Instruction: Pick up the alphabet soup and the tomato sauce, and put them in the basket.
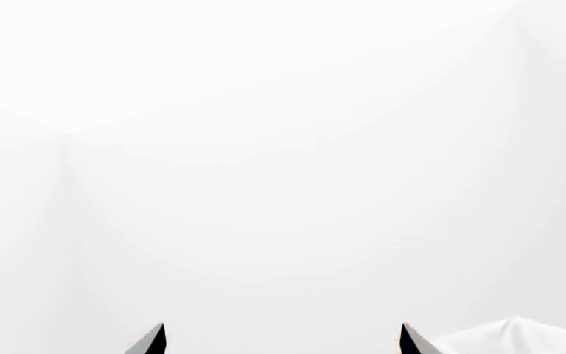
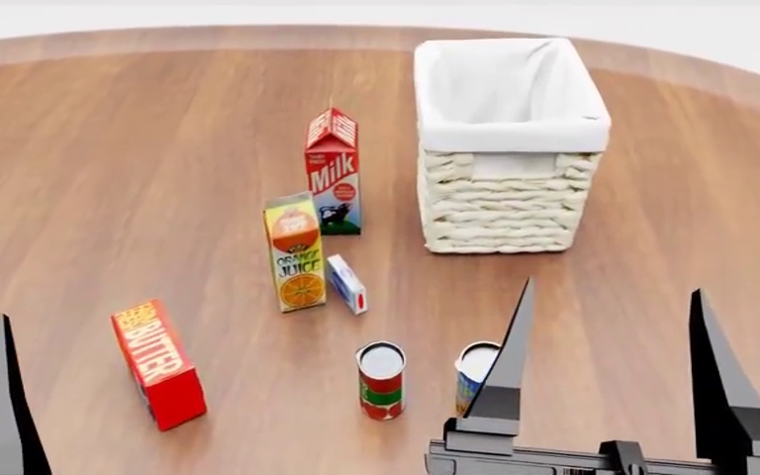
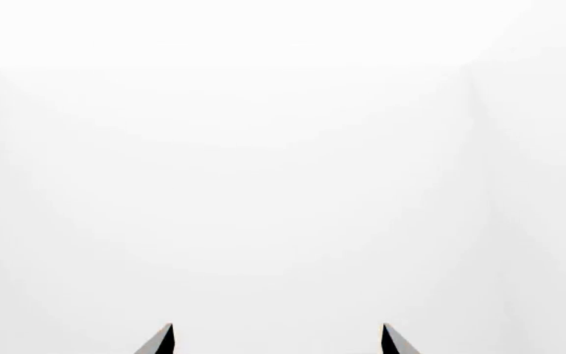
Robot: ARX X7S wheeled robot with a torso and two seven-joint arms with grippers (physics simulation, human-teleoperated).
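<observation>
The tomato sauce (image 2: 382,381) stands upright near the table's front, red and green with a pale top. Just right of it stands the alphabet soup (image 2: 474,374), partly hidden behind the left finger of my right gripper (image 2: 612,297). That gripper is open and empty, fingers pointing up, in front of the cans. The basket (image 2: 502,208) stands at the back right, with nothing showing inside. Of my left gripper only one finger (image 2: 8,396) shows, at the front left. The left wrist view (image 1: 283,330) and the right wrist view (image 3: 276,330) show wide-apart fingertips against blank white.
A milk carton (image 2: 333,173), an orange juice carton (image 2: 294,252) and a small white box (image 2: 347,284) stand left of the basket. A red butter box (image 2: 158,364) lies at the front left. The round wooden table (image 2: 116,178) fills the view.
</observation>
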